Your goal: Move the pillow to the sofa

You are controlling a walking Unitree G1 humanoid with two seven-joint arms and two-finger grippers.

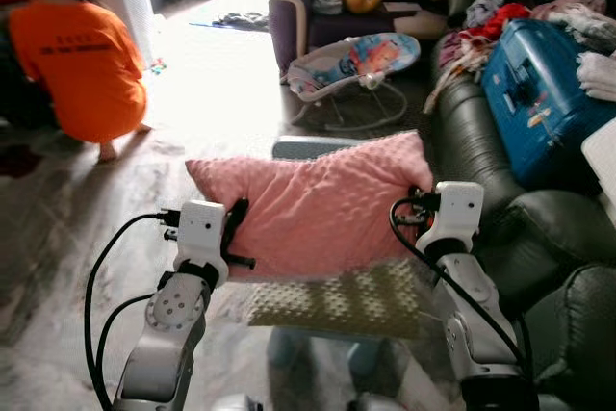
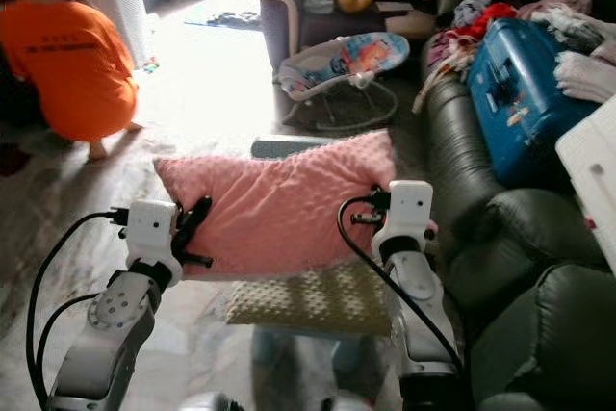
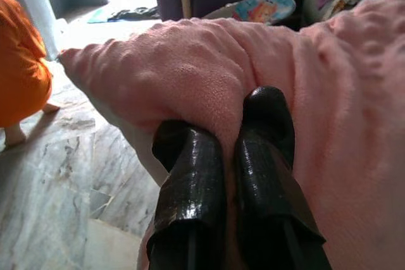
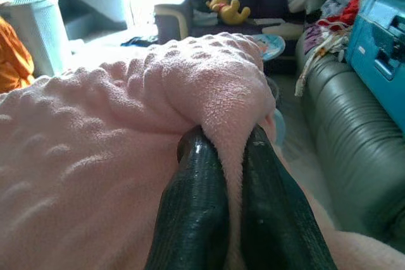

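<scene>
A: You're mid-carry: the left gripper (image 1: 234, 234) and right gripper (image 4: 235, 175) jaws pinch the pink pillow (image 1: 318, 204), held aloft dead ahead.

B: Next you'd swing toward the sofa (image 1: 472, 141) at two o'clock.

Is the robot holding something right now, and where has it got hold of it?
Yes, the pink pillow. The left gripper pinches the fabric near its left end, and the right gripper pinches a fold at its right end, so it hangs between the two arms.

Daylight glare from the far doorway whitens the floor (image 1: 217, 74); foreground dimmer.
</scene>
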